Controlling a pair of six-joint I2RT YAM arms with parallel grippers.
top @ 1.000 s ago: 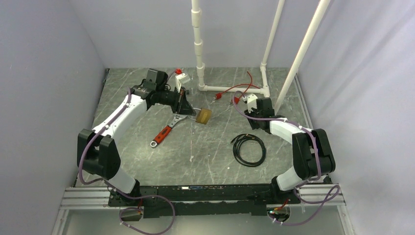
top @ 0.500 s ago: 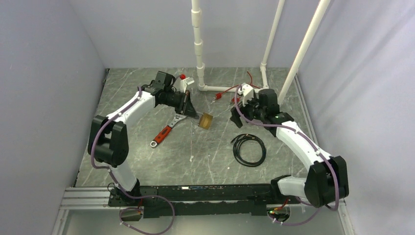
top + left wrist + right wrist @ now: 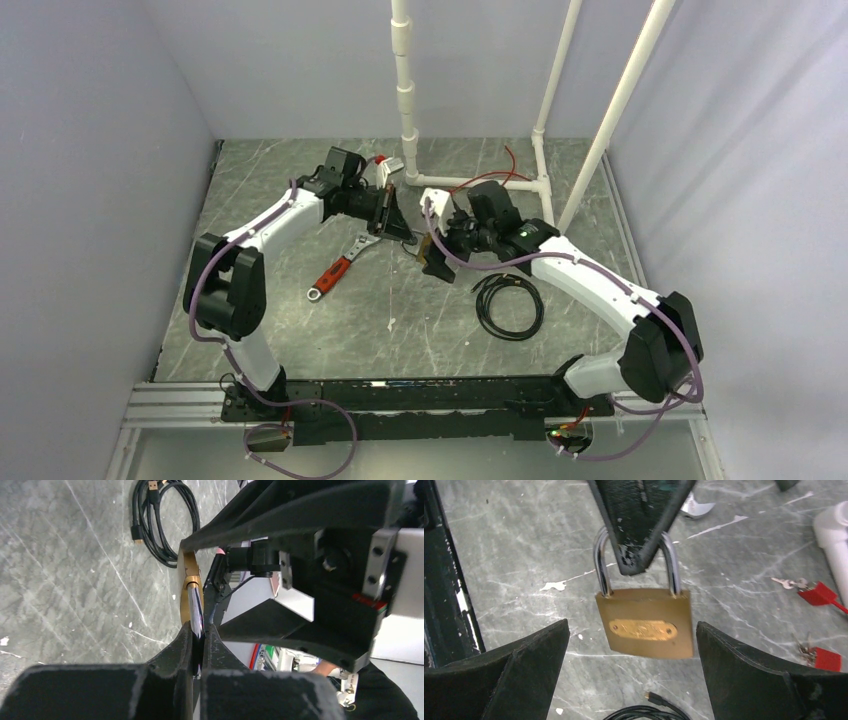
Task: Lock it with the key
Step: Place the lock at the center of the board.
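While the left gripper point(image 3: 199, 647) is pinched shut on the steel loop of the one brass padlock point(image 3: 644, 630), the right gripper point(image 3: 436, 258) stands wide open. Its two fingers point(image 3: 519, 675) flank the lock's body, one on each side, both apart from it and holding nothing. The padlock sits about the middle of the table point(image 3: 300, 330), a little toward the far side, where the two arms meet. It sticks out sideways from the left gripper's tips, its face with the oval plate turned to the right wrist camera, and both legs of the loop reach the body (whether its lower edge touches the table I cannot tell). Two sets of keys point(image 3: 791, 583) lie on the table to the right of the lock in the right wrist view. Each set has one red tag point(image 3: 819, 594), and they lie near each other and close to the white pipes point(image 3: 405, 90). One wrench point(image 3: 338, 272) with a red handle lies to the left of the lock, slanting from near-left to far-right. One coiled black cable point(image 3: 510, 305) lies on the near right side, just beside the right arm. Of the pipes, three rise at the far side, two upright and one leaning, joined low down by a run along the table.
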